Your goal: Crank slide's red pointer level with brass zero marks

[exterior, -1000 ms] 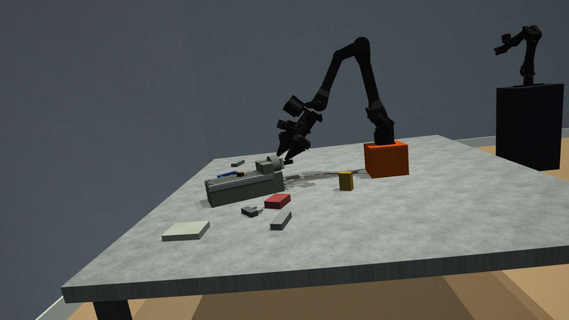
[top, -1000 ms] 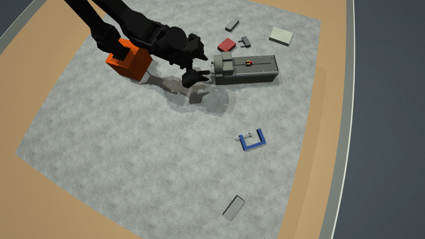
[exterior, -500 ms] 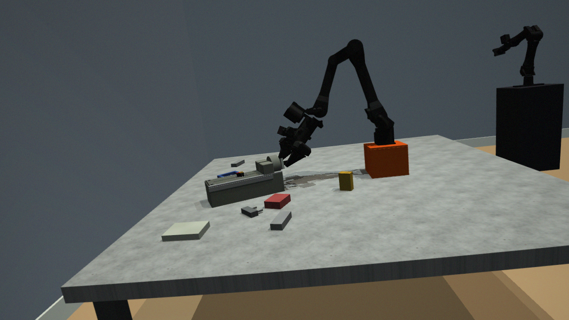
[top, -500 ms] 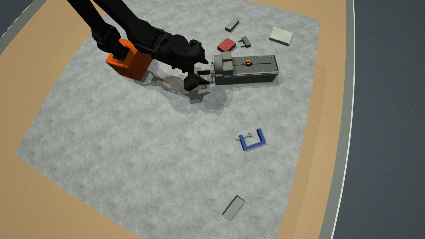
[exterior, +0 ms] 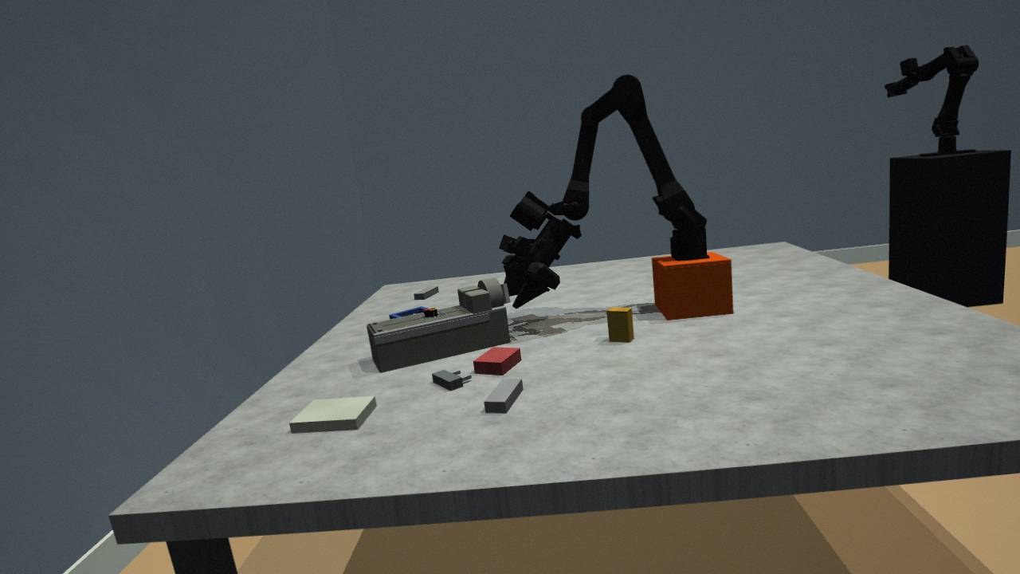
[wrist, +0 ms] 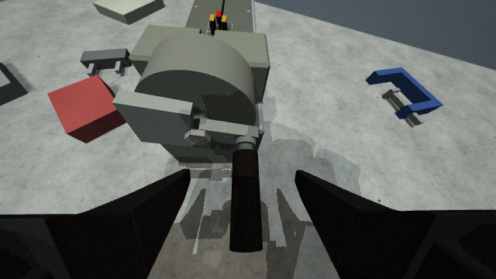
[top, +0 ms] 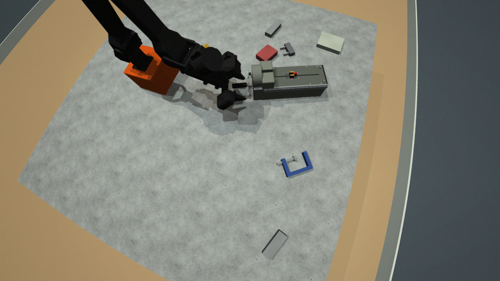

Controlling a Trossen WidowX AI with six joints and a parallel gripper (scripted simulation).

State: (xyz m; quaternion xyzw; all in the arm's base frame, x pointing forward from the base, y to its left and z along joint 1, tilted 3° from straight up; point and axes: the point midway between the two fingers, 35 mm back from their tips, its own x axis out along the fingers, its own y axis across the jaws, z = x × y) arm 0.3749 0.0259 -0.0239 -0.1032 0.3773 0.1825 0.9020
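The grey machine (top: 290, 93) (exterior: 441, 344) (wrist: 201, 52) has a crank arm (wrist: 229, 128) with a black handle (top: 239, 85) (wrist: 246, 201) sticking out towards me. My gripper (top: 244, 88) (wrist: 244, 174) is open, with its fingers on either side of the handle and a gap on both sides in the wrist view. In the exterior view the fingers hide the handle. The red pointer (top: 295, 73) (wrist: 218, 13) stands close to the two brass marks, slightly beyond them, towards the machine's far end. One brass mark (wrist: 211, 18) is left of the slot, the other (wrist: 224, 18) right.
A red block (top: 266, 52) (exterior: 496, 361) (wrist: 83, 105) and a dark two-pronged piece (top: 289, 49) (wrist: 105, 58) lie beside the machine. A blue clamp (top: 300, 171) (wrist: 422, 91) lies on its other side. A yellow block (exterior: 619, 324) stands near the orange base (exterior: 692, 287).
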